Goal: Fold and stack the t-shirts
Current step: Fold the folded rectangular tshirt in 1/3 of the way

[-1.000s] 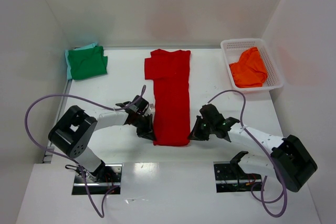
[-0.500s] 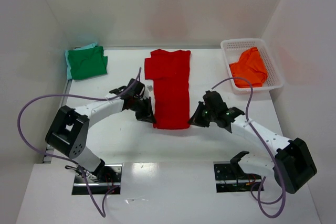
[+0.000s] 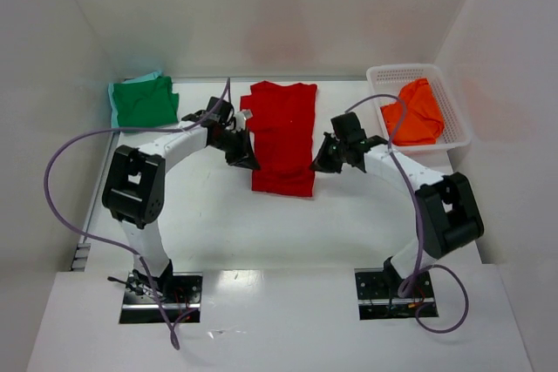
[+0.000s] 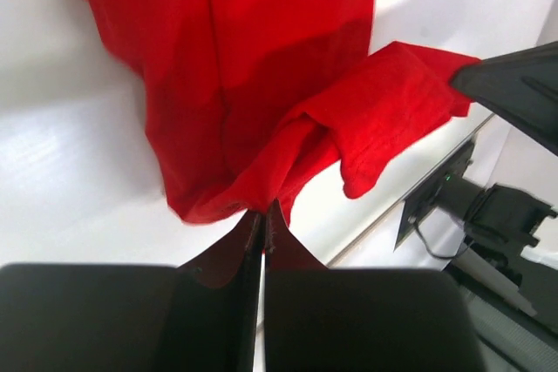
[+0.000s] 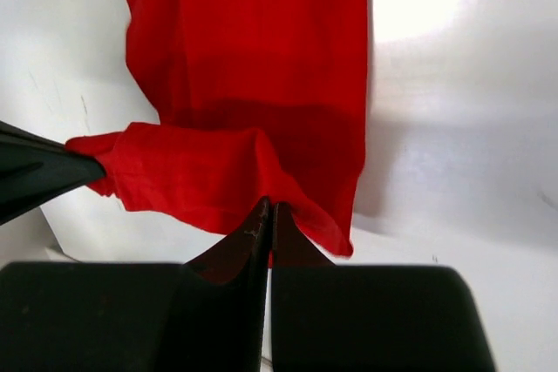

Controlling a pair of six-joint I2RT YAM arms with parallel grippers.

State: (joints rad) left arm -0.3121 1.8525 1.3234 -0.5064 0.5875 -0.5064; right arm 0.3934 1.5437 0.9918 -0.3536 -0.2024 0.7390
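Note:
The red t-shirt (image 3: pixel 282 132) lies as a long strip in the middle of the table, its near end lifted and doubled back. My left gripper (image 3: pixel 247 161) is shut on its left hem corner (image 4: pixel 261 189). My right gripper (image 3: pixel 318 163) is shut on its right hem corner (image 5: pixel 270 189). Both hold the hem above the cloth. The green t-shirt (image 3: pixel 146 103) lies folded at the far left. The orange t-shirt (image 3: pixel 413 113) lies crumpled in the white basket (image 3: pixel 397 71).
White walls close in the table at the back and on both sides. The basket stands at the far right corner. Purple cables loop off both arms. A pale blue cloth edge (image 3: pixel 113 108) shows under the green shirt.
Both grippers have carried the red shirt's near hem away from the arm bases toward the collar, folding the strip back over itself. The arms have stretched out.

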